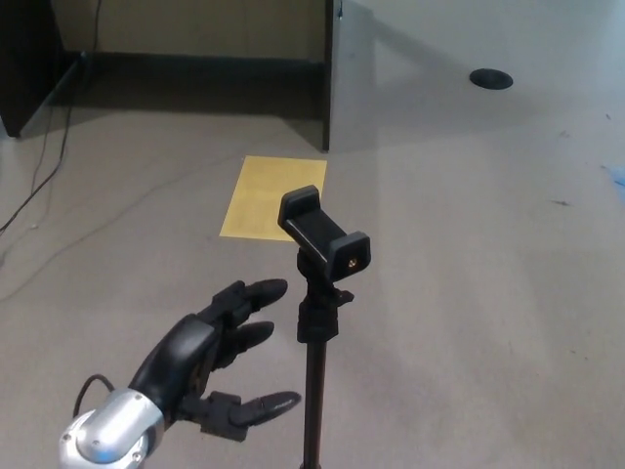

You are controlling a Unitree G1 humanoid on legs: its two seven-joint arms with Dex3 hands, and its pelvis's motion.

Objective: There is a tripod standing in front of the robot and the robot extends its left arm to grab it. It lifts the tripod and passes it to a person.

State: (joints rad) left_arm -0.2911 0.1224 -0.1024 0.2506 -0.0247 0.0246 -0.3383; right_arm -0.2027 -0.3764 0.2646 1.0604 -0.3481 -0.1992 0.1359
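A black tripod (314, 371) stands upright in the lower middle of the head view, with a black phone clamp (323, 240) on top. My left hand (208, 357) hovers just left of the pole, open, with its two fingers (256, 293) stretched toward the joint under the clamp and its thumb lower, pointing at the pole. A small gap separates the fingertips from the pole. The tripod's legs are cut off by the bottom edge. My right hand does not show.
A yellow sheet (272, 197) lies on the grey carpet behind the tripod. A dark partition edge (328, 73) stands at the back. A cable (44, 166) runs along the floor at left. A round black floor cap (490, 79) sits far right.
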